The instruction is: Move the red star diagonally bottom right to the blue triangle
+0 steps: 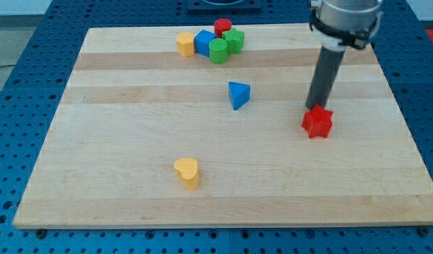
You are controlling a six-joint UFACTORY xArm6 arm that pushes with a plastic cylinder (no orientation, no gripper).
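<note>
Nearest you, toward the view's bottom, a yellow heart block (pixel 187 172) lies alone on the wooden board (pixel 96 190), well apart from everything else and no part of this job

Further up, on the view's right, you find the red star (pixel 317 122). My tip (pixel 313 108) rests at the star's upper left edge, touching it or just short of it; the view will not let you tell which. There are no fingers here to open or close: the rod (pixel 325 77) ends plain, grips nothing, and can only push

To the left and slightly higher sits the blue triangle (pixel 238 94). So the star already lies down and to the right of the triangle, with bare board between the two. You could judge the task largely done in direction; what is left, if anything, is trimming the placement, since the star sits more to the right than below

Farthest away, at the view's top, a cluster sits untouched: a yellow block (pixel 185 44), a blue block (pixel 204 43), a red cylinder (pixel 223 27) and two green blocks (pixel 218 51) (pixel 235 40), all packed together
</note>
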